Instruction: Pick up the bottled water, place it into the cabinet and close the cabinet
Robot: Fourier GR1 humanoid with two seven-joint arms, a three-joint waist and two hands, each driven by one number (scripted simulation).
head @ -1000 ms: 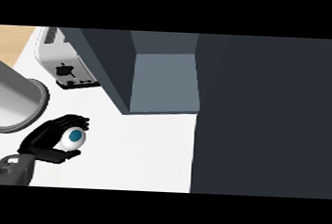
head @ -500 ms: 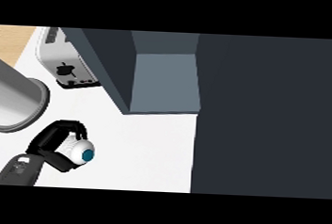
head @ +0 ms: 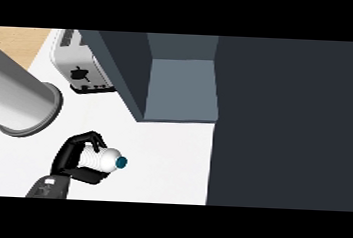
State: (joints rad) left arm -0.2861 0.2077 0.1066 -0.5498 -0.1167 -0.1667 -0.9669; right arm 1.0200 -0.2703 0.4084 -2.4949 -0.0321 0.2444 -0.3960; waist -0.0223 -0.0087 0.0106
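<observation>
The bottled water point(head: 103, 159) is a white ribbed bottle with a teal cap. It lies tilted above the white counter point(head: 163, 155) at the lower left, cap pointing right. My left hand point(head: 72, 159) is shut on it, fingers curled over its top and its body partly hidden. The dark grey cabinet point(head: 126, 64) stands up and to the right of the bottle, and its lighter inside point(head: 182, 88) shows. A gap of counter lies between the bottle and the cabinet. My right hand does not show.
A wide dark panel point(head: 286, 123) fills the right side of the view. A silver toaster point(head: 76, 66) stands at the back left, beside the cabinet. A big grey cylinder point(head: 17, 101) comes in from the left edge, just above my hand.
My left hand has carried the bottle rightward and a little down, toward the cabinet. The bottle has tipped over, so its cap now points right instead of up.
</observation>
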